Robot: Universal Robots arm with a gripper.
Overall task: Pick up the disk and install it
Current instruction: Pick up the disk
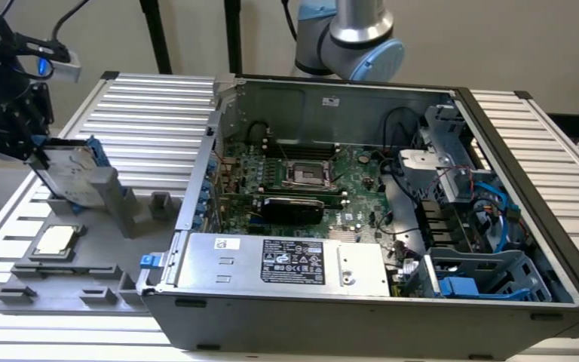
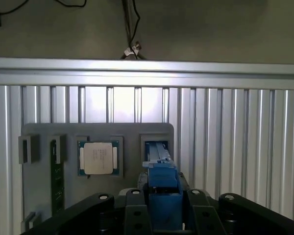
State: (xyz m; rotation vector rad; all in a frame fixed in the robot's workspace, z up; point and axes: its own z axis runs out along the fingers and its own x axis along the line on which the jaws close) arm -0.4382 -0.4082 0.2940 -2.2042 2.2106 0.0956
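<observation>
Far on the exterior view's left, the hand (image 1: 40, 151) is clamped tight on the disk (image 1: 72, 175). The disk sits tilted between its fingers, its lower end still in the grey holder (image 1: 118, 202). The hand points downward, with the open computer case (image 1: 370, 188) well away.

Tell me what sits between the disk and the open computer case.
In the exterior view, a grey stand's upright post and a small grey block sit between the disk and the computer case; the rest is bare ribbed table.
</observation>
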